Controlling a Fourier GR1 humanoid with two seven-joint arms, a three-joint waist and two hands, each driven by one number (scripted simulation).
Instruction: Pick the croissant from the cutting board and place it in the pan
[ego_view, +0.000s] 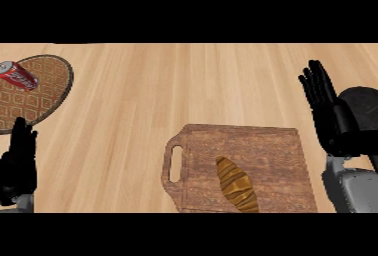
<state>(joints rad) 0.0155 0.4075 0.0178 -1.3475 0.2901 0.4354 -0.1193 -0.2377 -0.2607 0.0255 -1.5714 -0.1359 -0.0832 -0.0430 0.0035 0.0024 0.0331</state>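
A golden-brown croissant (236, 186) lies lengthwise on the wooden cutting board (277, 150) at the lower middle, its near end cut off by the view's edge. A dark round pan (363, 102) shows at the right edge, partly hidden behind my right hand (327, 107). That hand is open with fingers straight up, to the right of the board and not touching the croissant. My left hand (18, 162) rests open at the lower left edge, fingers up, far from the board.
A round patterned mat (40, 95) lies at the upper left with a red can (18, 75) standing upright on it. The board has a handle slot (176, 163) on its left side. Bare wooden counter (184, 80) stretches beyond the board.
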